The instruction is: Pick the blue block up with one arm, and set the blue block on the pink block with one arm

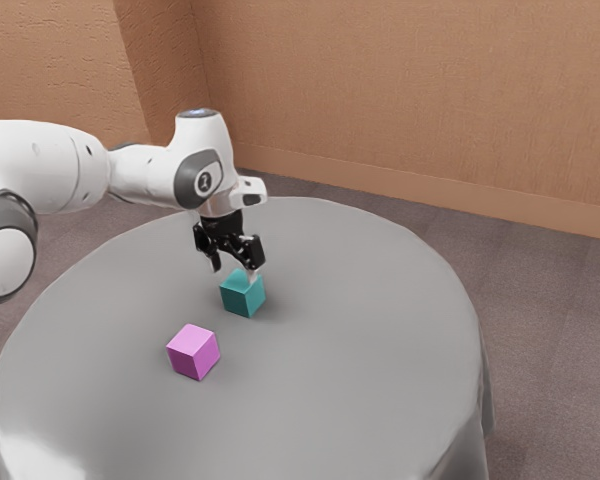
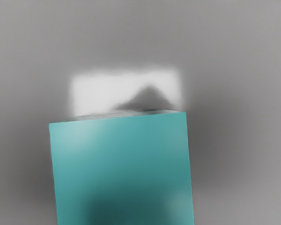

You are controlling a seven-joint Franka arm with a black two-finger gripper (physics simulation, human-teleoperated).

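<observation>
Table (image 1: 380, 330) | hand (image 1: 235, 262) apart over blue block (image 1: 242, 293) | pink block (image 1: 193, 351) near, both well inside rim

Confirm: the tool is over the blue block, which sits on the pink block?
No. The tool is over the blue block, but that block sits on the table, apart from the pink block; the exterior view shows it.

One blue block (image 1: 242, 293), one pink block (image 1: 193, 351) (two blocks total); one table (image 1: 380, 350).

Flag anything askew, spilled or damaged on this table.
Nothing stands out. The teal-blue cube, under the black gripper, and the pink cube sit flat, intact and apart on the round grey table.
</observation>
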